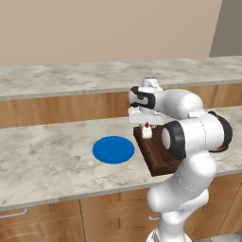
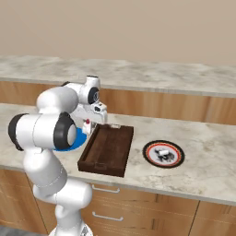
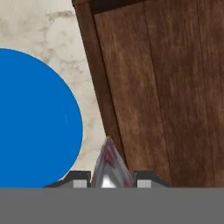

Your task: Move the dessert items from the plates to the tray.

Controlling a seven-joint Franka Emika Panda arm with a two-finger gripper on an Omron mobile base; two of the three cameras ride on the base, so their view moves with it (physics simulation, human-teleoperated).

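Cake block (image 1: 147,131) with its red top sits pinched in the claw (image 1: 146,133), over the tray's (image 1: 158,158) rim at the blue plate's (image 1: 113,150) three o'clock; pale lump (image 2: 162,153) waits on the ringed plate (image 2: 163,154).

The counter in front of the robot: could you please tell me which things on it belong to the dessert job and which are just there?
Part of the job:
- cake piece with red top, held in the gripper
- blue plate
- wooden tray
- red-rimmed plate with pale dessert

Just there:
- drawer handles
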